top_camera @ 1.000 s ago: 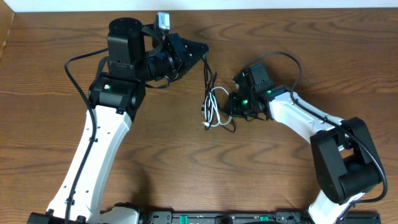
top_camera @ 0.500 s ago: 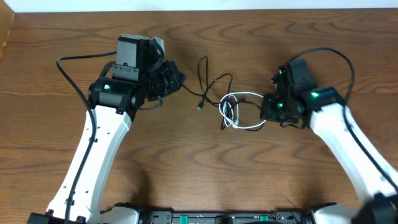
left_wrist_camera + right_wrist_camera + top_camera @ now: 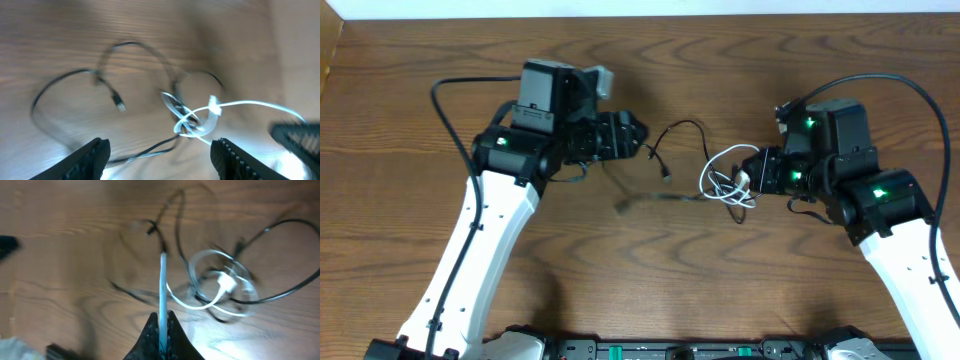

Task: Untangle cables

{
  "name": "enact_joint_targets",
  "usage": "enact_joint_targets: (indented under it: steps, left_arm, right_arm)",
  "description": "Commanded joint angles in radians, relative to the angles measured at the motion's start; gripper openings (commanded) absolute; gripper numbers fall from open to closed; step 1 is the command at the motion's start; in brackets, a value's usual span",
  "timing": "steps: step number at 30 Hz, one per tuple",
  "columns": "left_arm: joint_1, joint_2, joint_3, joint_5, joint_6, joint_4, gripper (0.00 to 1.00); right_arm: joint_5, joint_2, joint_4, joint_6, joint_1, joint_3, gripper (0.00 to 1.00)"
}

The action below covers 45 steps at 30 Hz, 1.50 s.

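The white cable (image 3: 720, 168) hangs in a small coil above table centre-right, and the thin black cable (image 3: 686, 125) loops through it and trails left, blurred. My right gripper (image 3: 748, 182) sits at the coil's right side. In the right wrist view it (image 3: 162, 326) is shut on a straight run of the white cable (image 3: 162, 280), with the coil (image 3: 220, 287) beyond. My left gripper (image 3: 640, 135) stands left of the black loop. In the left wrist view it (image 3: 160, 160) is open with nothing gripped; the black plug (image 3: 120, 104) and white knot (image 3: 192, 120) lie ahead.
A wooden table (image 3: 640, 270) carries everything. A black rail (image 3: 670, 350) runs along its front edge, and the back edge meets a white wall. Each arm's own thick black cord (image 3: 445, 105) arcs beside it.
My left gripper has opened and let go of the black cable, which now swings loose. My right gripper, still shut on the white cable, has drawn the coil to the right.
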Motion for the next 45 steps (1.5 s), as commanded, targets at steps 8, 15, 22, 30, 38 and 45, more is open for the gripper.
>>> enact_joint_targets:
  steps: [8,15,22,30,38,45]
  left_arm:
    - [-0.045,0.094,0.000,0.205,0.113,0.039,0.70]
    - [-0.098,0.234,0.000,0.296,0.131,0.125,0.70]
    - [-0.140,0.278,0.000,0.348,0.130,0.239,0.77]
    - [-0.213,0.346,0.000,0.347,0.119,0.208,0.78]
    - [-0.300,0.420,0.000,0.336,0.087,0.240,0.77]
    - [-0.344,0.486,0.000,0.240,-0.108,0.397,0.78]
  right_arm:
    - [-0.055,-0.002,-0.103,0.028,0.003,0.241,0.01]
    - [-0.136,-0.002,-0.127,0.011,0.002,0.413,0.01]
    - [-0.145,-0.002,-0.119,0.015,0.002,0.465,0.01]
    - [-0.143,-0.002,-0.124,0.014,0.002,0.465,0.01]
    - [-0.136,-0.002,-0.143,0.006,0.002,0.465,0.01]
    - [-0.136,-0.002,-0.154,0.002,0.002,0.465,0.01]
